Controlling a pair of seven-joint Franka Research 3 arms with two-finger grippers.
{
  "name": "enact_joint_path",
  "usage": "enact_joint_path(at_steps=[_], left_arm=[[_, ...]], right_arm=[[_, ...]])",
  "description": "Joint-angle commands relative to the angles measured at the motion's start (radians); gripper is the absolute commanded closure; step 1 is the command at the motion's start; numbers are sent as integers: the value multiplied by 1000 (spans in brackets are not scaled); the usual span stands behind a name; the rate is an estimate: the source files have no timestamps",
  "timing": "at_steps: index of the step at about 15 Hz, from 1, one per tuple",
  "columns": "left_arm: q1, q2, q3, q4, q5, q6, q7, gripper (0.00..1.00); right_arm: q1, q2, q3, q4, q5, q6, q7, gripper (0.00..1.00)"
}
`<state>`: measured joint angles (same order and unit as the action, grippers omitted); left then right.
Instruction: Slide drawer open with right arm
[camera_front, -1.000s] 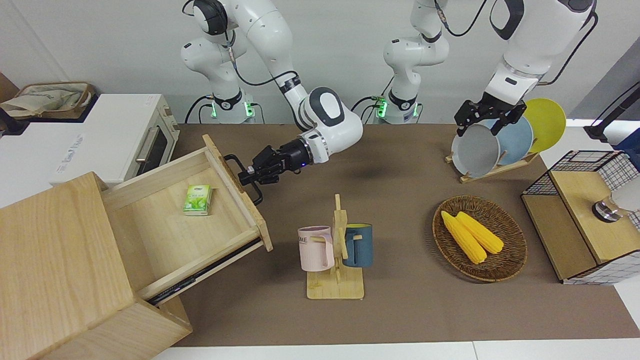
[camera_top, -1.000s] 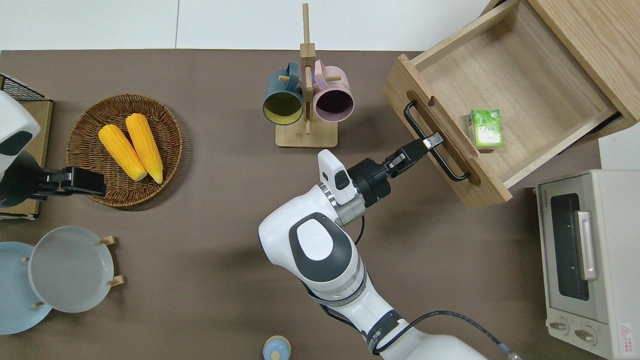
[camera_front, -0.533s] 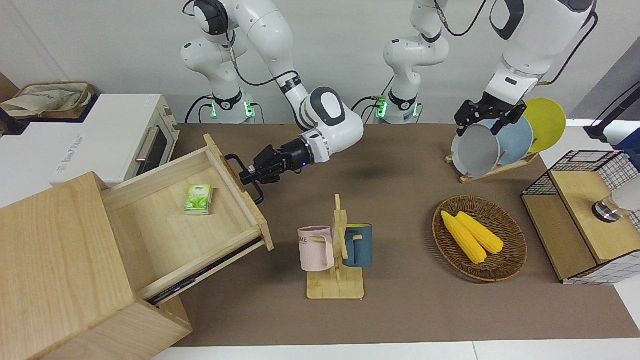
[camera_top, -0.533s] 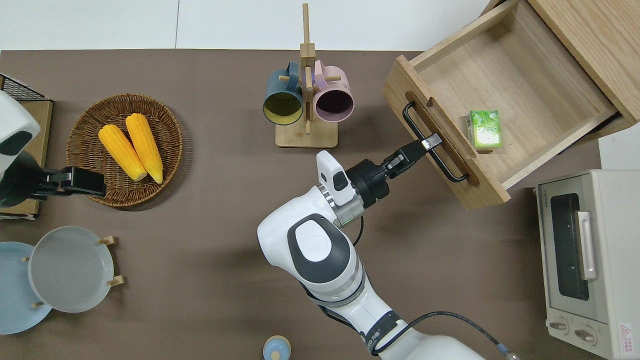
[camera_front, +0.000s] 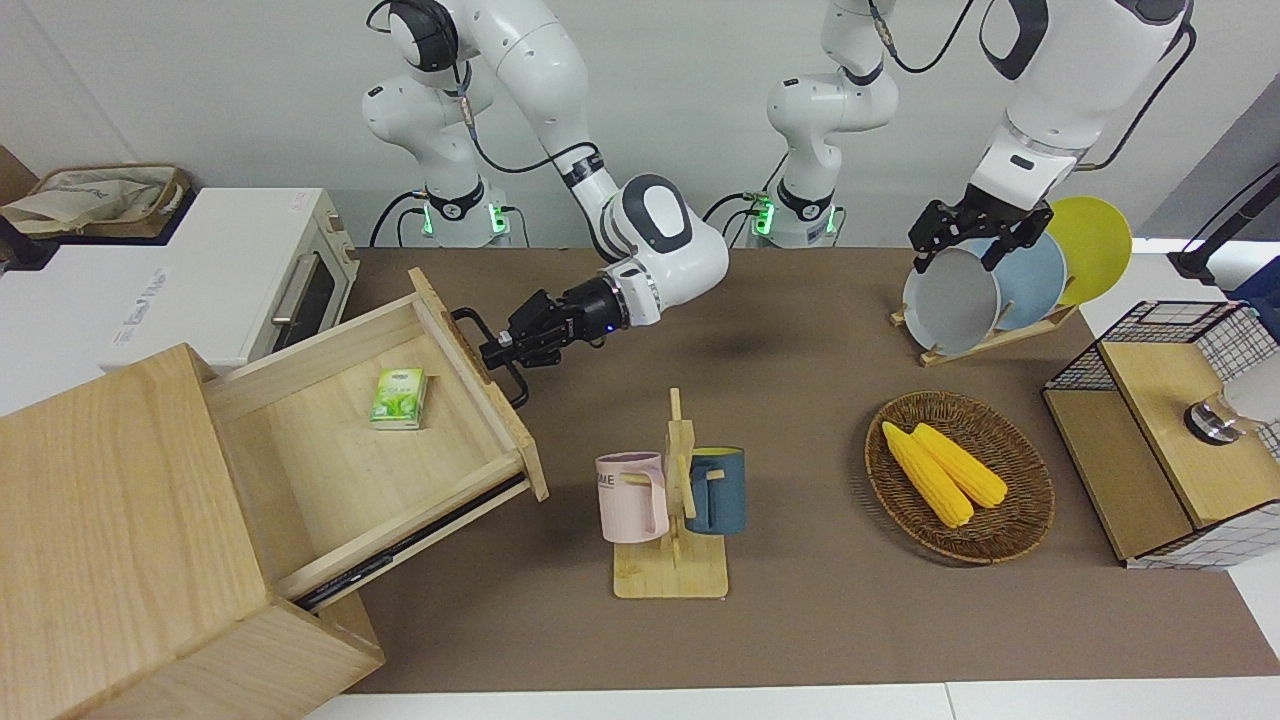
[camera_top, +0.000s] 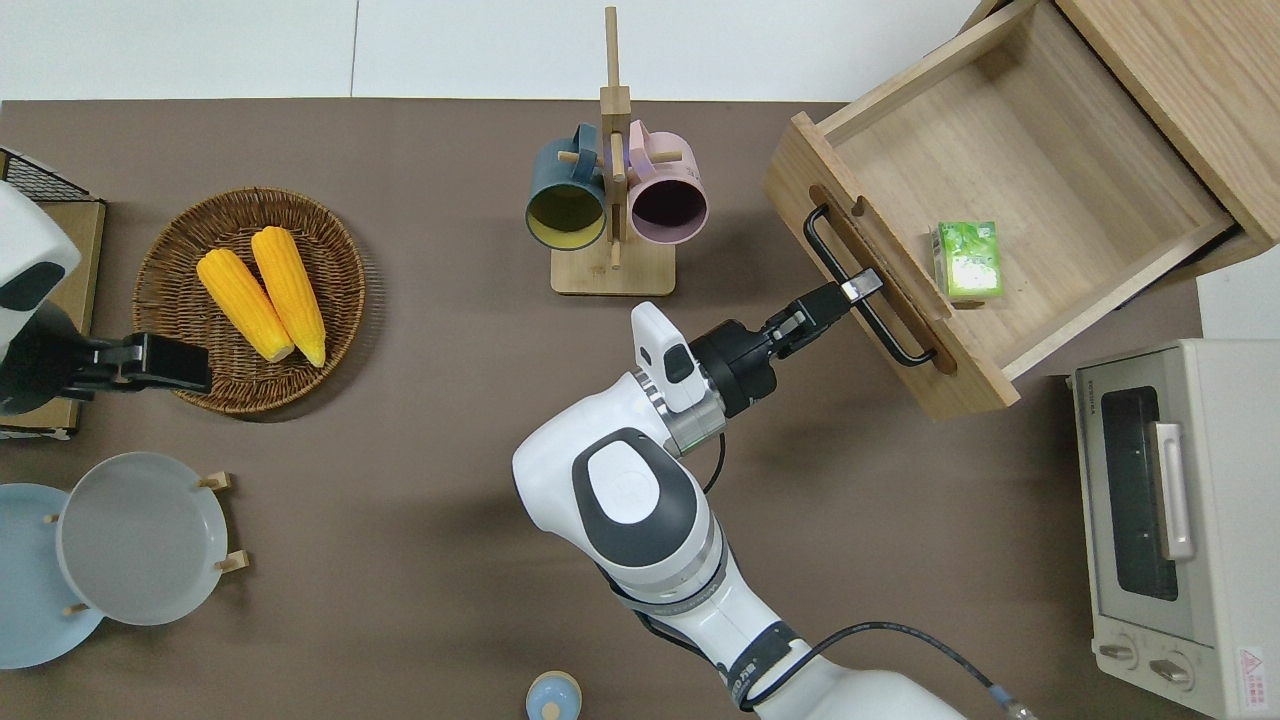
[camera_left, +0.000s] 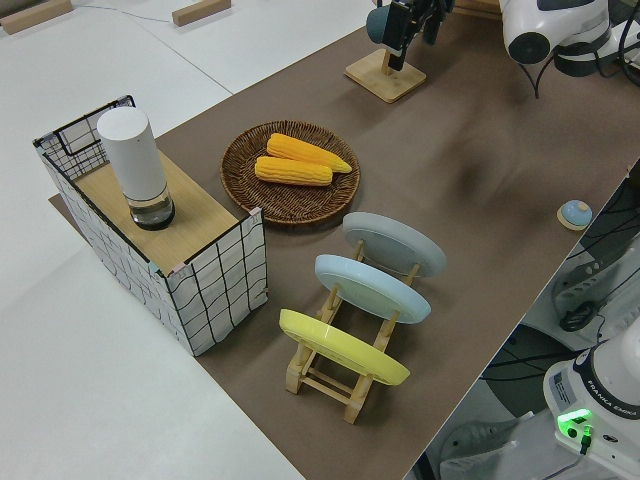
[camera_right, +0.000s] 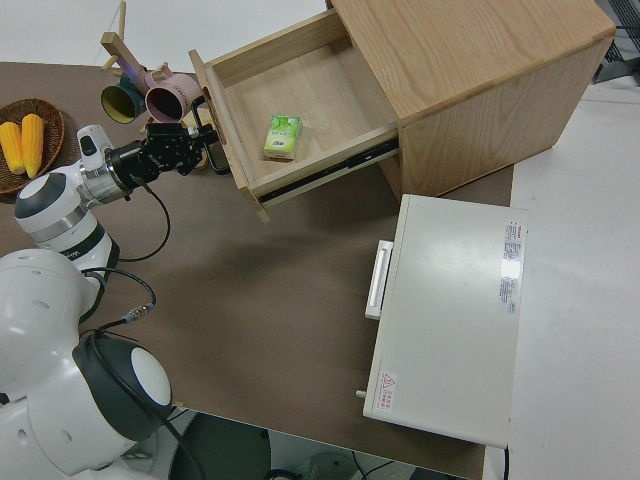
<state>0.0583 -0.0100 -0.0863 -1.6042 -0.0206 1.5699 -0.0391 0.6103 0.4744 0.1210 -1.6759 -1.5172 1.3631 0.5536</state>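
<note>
On a brown worktop (camera_top: 420, 520) set against a pale wall, a big light-wood box (camera_front: 110, 530) stands at the right arm's end, its wide, shallow light-wood drawer (camera_top: 990, 200) drawn far out and angled across the corner, a small green carton (camera_top: 967, 261) lying on the drawer floor. The white jointed right arm (camera_top: 640, 500) reaches toward the drawer front, and its black two-finger hand (camera_top: 858, 288) is closed on the black metal loop handle (camera_top: 866, 300) at about mid-length. The handle's long axis runs along the drawer front, crosswise to the reaching forearm, so any further pull would seem to run straight out from the box back along the forearm. The left arm is parked, its hand (camera_front: 975, 228) wide open.
</note>
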Motion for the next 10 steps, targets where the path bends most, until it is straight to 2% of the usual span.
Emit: enact_joint_path(at_steps=[1, 3, 10], left_arm=[[-5, -10, 5, -5, 11, -13, 7, 5], [-5, -10, 5, -5, 11, -11, 7, 2], [-5, -10, 5, -5, 11, -13, 7, 5]], right_arm=[[22, 0, -1, 48, -5, -32, -20, 18], [22, 0, -1, 56, 18, -29, 29, 13], [23, 0, -1, 56, 25, -30, 34, 11]])
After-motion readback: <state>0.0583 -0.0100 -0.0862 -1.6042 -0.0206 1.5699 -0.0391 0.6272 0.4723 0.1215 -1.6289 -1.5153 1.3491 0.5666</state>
